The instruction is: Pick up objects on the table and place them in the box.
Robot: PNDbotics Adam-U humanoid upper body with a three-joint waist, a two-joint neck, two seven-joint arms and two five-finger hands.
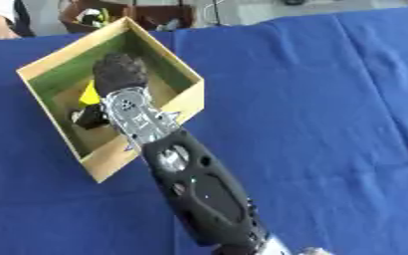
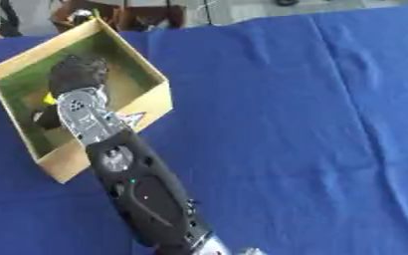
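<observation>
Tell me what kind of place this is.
Probably a robot test or demo room: a table under a blue cloth, an open wooden box the hand reaches into, and furniture on a bare floor beyond.

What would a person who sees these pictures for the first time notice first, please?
First comes the long black and silver arm, rising from the bottom edge toward the upper left. Its hand reaches down into the open wooden box, which sits askew on the blue tablecloth at the upper left. Inside the box, beside the hand, a yellow thing shows.
</observation>
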